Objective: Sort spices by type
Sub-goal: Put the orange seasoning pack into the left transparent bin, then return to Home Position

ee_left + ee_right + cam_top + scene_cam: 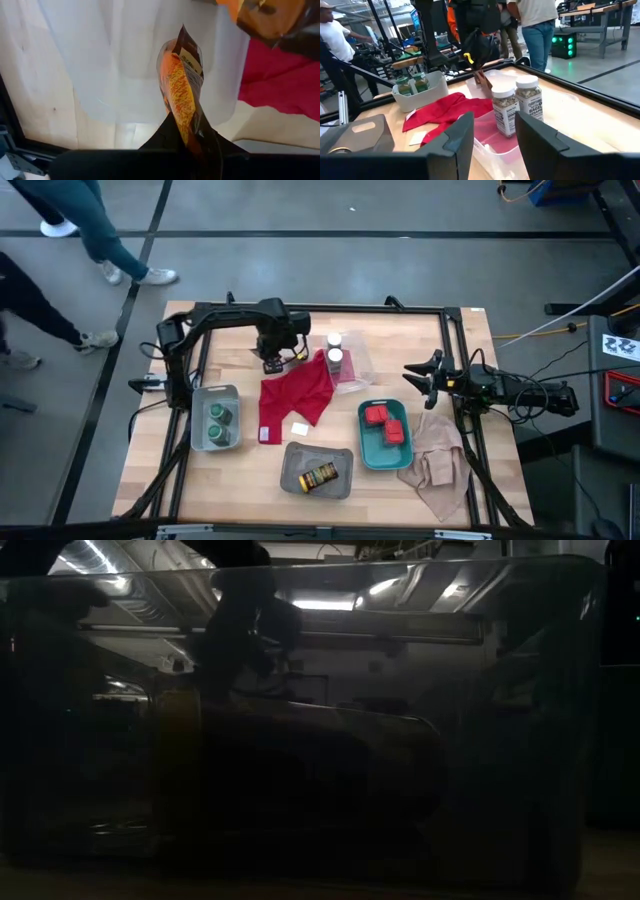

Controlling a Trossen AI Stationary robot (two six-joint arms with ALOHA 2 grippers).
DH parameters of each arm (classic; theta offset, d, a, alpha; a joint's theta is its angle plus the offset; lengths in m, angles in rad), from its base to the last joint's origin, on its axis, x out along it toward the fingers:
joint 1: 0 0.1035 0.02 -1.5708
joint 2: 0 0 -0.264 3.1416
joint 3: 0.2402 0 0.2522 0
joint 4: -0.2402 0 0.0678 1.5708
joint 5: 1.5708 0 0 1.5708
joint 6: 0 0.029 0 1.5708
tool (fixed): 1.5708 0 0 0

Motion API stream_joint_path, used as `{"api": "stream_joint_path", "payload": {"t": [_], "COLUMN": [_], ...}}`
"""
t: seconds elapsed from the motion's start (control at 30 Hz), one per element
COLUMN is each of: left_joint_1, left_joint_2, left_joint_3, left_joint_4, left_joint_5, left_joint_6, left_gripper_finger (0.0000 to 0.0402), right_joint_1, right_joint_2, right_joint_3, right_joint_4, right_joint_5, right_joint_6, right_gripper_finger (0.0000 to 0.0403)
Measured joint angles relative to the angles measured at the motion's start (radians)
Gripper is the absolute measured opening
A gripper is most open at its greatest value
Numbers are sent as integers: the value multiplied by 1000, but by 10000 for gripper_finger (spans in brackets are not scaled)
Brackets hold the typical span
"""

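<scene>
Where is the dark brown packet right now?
In the high view the packet is at the table's far side, left of centre, pinched in the left gripper, beside the red cloth and left of the white-capped bottles.

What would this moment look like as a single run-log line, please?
left gripper: shut on brown packet | right gripper: open, idle

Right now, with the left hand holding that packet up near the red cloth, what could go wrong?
The left hand pinches only one end of the dark brown packet, so the packet could swing or slip loose. A second packet shows close by, and a careless release could knock or cover it. The white-capped bottles stand upright in the clear tray next to the red cloth; a wide sweep could topple them.
</scene>
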Motion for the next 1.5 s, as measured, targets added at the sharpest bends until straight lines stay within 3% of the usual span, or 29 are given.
{"api": "stream_joint_path", "payload": {"t": [0.6,1.03,1.5], "left_joint_1": [0,-3,-16], "left_joint_2": [9,43,32], "left_joint_3": [0,-2,109], "left_joint_4": [92,98,-78], "left_joint_5": [-7,-3,-3], "left_joint_6": [67,75,32], "left_gripper_finger": [14,90,109], "right_joint_1": [0,0,0], "right_joint_2": [0,0,0], "right_joint_3": [-3,-4,-4], "right_joint_4": [-9,-11,-11], "right_joint_5": [-12,-17,-17], "right_joint_6": [0,0,0], "right_gripper_finger": [143,143,143]}}
